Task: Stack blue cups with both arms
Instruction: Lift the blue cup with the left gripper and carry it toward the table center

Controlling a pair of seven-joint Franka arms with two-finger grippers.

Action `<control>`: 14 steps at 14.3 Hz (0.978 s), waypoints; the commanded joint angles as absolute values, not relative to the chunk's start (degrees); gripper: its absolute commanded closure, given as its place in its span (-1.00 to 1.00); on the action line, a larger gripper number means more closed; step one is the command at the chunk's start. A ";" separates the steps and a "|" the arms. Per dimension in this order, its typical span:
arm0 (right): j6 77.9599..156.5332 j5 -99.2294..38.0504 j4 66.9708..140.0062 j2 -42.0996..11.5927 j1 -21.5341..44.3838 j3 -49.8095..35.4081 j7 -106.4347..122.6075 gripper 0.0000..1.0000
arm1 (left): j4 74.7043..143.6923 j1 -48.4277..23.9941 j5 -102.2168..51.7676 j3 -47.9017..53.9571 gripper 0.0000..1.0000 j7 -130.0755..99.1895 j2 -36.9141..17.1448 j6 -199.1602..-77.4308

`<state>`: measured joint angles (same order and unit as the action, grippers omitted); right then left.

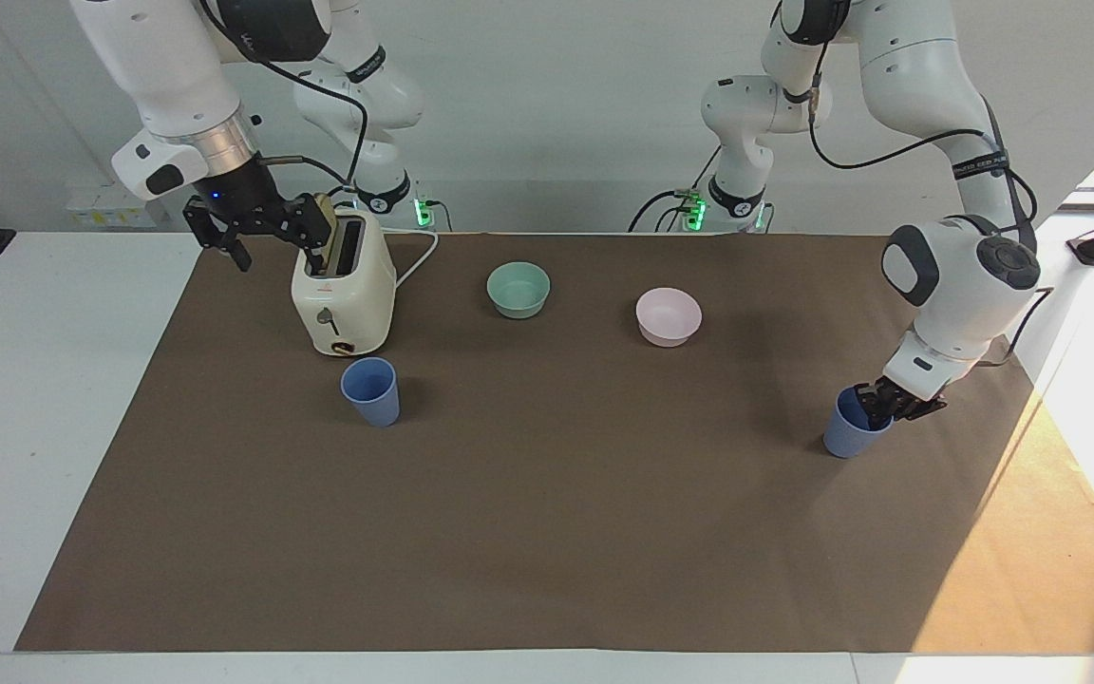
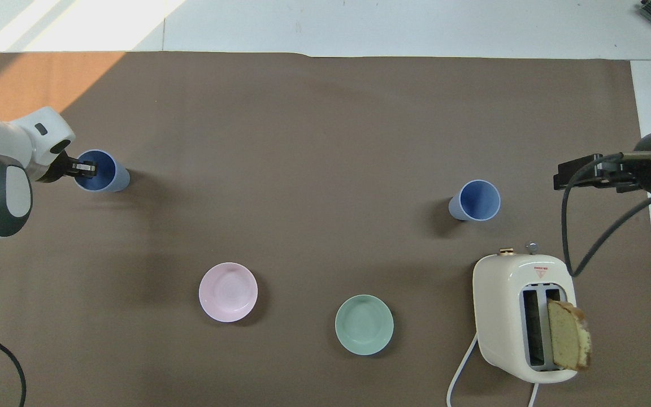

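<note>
One blue cup (image 1: pixel 846 439) stands near the left arm's end of the brown mat; it also shows in the overhead view (image 2: pixel 106 174). My left gripper (image 1: pixel 879 408) is down at its rim, shut on the wall with one finger inside the cup and one outside (image 2: pixel 81 168). The other blue cup (image 1: pixel 370 391) stands upright and free beside the toaster, farther from the robots than it (image 2: pixel 475 200). My right gripper (image 1: pixel 276 242) hangs open and empty in the air by the toaster at the right arm's end (image 2: pixel 577 174).
A cream toaster (image 1: pixel 343 294) with a bread slice (image 2: pixel 568 336) in one slot stands near the right arm's base, its cord trailing toward the robots. A pale green bowl (image 1: pixel 518 290) and a pale pink bowl (image 1: pixel 668 316) sit beside it, nearer the robots than the cups.
</note>
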<state>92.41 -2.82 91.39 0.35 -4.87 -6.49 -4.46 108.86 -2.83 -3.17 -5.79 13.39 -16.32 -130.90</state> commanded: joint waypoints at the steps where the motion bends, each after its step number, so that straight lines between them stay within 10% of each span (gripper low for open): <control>1: 93.08 -3.25 93.08 1.85 -5.19 -6.77 -5.01 -1.00 | 109.34 -4.30 -3.43 -6.33 1.00 12.92 -15.65 -131.75; 14: 93.43 -3.25 94.13 2.55 -5.27 -6.77 -5.10 -1.00 | 106.26 -20.99 -3.16 -6.24 1.00 -8.23 -10.46 -124.62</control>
<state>92.41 -2.82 91.94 0.91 -4.87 -6.49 -4.46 105.65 -17.28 -3.18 -5.28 -3.56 -11.01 -124.90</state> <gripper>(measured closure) 0.000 0.956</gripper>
